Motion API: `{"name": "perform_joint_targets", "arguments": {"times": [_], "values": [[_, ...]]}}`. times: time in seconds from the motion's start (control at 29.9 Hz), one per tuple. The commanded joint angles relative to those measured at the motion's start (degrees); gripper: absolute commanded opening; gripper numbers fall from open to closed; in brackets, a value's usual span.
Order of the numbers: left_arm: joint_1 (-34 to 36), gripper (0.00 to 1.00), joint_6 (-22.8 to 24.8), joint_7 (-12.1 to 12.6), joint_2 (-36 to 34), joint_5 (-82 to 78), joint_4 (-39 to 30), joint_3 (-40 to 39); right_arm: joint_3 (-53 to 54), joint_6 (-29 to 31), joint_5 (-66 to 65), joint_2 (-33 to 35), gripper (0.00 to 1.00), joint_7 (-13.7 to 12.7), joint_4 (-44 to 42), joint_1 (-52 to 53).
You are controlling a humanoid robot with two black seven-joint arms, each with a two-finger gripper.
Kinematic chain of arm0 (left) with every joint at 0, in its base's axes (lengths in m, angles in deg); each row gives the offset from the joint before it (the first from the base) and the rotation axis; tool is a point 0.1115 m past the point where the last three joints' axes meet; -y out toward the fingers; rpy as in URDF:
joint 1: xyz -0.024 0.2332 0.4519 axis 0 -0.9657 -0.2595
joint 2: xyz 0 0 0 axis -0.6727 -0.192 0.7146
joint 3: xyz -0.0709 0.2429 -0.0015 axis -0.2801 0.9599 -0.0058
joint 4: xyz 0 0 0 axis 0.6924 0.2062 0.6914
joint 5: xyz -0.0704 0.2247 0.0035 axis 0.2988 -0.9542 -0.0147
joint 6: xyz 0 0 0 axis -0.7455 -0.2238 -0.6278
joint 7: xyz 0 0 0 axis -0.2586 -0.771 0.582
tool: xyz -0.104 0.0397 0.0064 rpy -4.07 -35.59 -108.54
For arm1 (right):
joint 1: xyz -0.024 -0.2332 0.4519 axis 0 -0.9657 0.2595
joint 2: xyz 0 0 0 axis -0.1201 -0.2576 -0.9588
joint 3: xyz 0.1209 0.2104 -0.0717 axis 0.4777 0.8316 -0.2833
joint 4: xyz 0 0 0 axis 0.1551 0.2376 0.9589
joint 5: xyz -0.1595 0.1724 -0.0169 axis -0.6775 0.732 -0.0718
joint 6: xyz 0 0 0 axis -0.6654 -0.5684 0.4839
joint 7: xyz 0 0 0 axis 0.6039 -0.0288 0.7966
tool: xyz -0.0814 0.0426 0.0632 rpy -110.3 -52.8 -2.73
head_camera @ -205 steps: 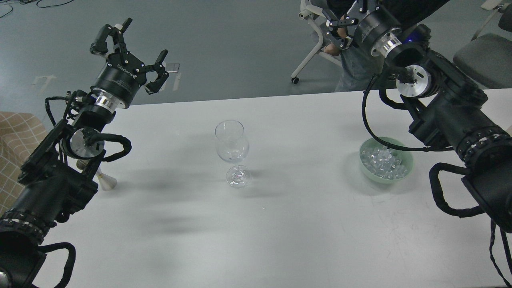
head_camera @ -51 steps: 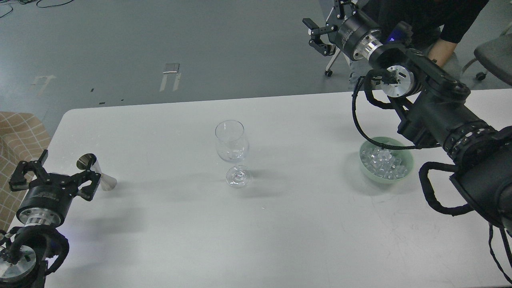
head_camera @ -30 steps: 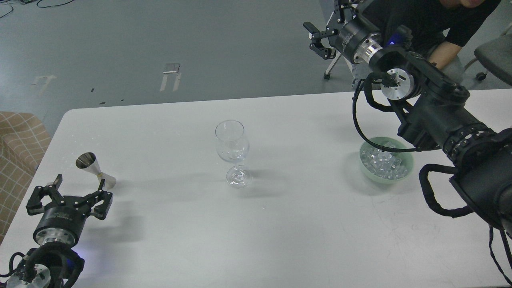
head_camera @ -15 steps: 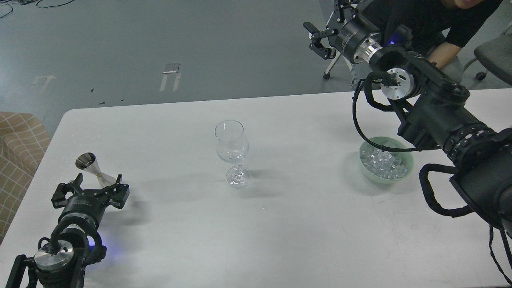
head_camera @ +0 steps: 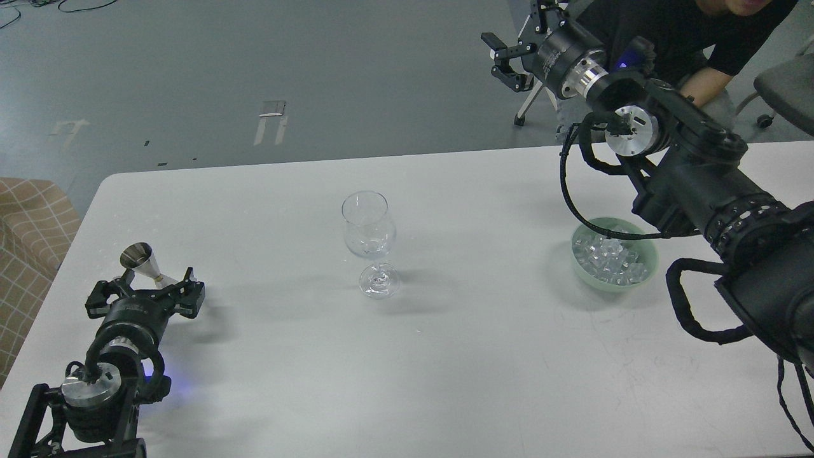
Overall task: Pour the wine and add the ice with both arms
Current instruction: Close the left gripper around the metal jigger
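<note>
At the table's left edge, the left gripper (head_camera: 147, 294) has dropped from high above the surface to tabletop height and closed in on the metal jigger (head_camera: 147, 266), which stands upright on the white table (head_camera: 445, 356). Its jaws are spread wide, one finger on either side of the jigger's lower cone, gripping nothing yet; a grasp looks imminent, the first step toward pouring. Farther right, mid-table, the wine glass (head_camera: 370, 242) stands upright and empty, unmoved. Right of it, the ice (head_camera: 612, 261) lies heaped in the pale green bowl (head_camera: 647, 273), untouched. Above and beyond the bowl, the right gripper (head_camera: 509, 57) hangs past the table's far edge, fingers parted and empty, barely shifted over the last second, apparently waiting.
</note>
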Motion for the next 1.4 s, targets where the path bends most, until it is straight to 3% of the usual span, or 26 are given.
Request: {"name": "perform_joint_targets", "arguments": {"times": [0.0, 0.17, 0.33, 0.47, 0.63, 0.7, 0.87, 0.94, 0.97, 1.37], "values": [[1.62, 0.83, 0.31, 0.50, -0.67, 0.00, 2.08, 0.05, -0.01, 0.00, 0.00, 0.00, 1.00, 0.01, 0.00, 0.01], [3.38, 0.79, 1.97, 0.77, -1.46, 0.00, 6.30, 0.14, -0.01, 0.00, 0.00, 0.00, 1.00, -0.08, 0.00, 0.01], [3.47, 0.62, 6.01, 0.94, -1.64, 0.18, 7.36, 0.22, -0.01, 0.00, 0.00, 0.00, 1.00, 0.01, 0.00, 0.01], [3.73, 0.60, 6.37, 0.85, -1.81, 0.26, 8.06, 0.22, -0.01, 0.00, 0.00, 0.00, 1.00, -0.08, 0.00, 0.01], [3.64, 0.48, 7.51, 0.94, -1.90, 0.26, 8.50, 0.22, 0.08, 0.00, 0.00, 0.00, 1.00, 0.01, 0.09, 0.27], [3.64, 0.37, 7.60, 0.94, -1.90, 0.26, 8.50, 0.22, 0.08, 0.00, 0.00, 0.00, 1.00, 0.01, 0.09, 0.27], [3.55, 0.21, 7.78, 0.85, -1.90, 0.26, 8.50, 0.14, 0.08, 0.00, 0.00, 0.00, 1.00, 0.01, 0.09, 0.36], [3.55, 0.03, 7.78, 0.59, -1.90, 0.26, 8.59, 0.14, 0.16, 0.00, 0.00, 0.00, 1.00, 0.01, 0.09, 0.27], [3.55, 0.00, 7.78, 0.59, -1.82, 0.26, 8.59, 0.14, 0.17, 0.00, 0.00, 0.00, 1.00, 0.01, 0.09, 0.36], [3.73, 0.00, 8.57, 0.50, -1.55, 3.07, 8.33, 0.14, -0.01, 0.00, 0.00, 0.00, 1.00, 0.01, 0.18, 0.27]]}}
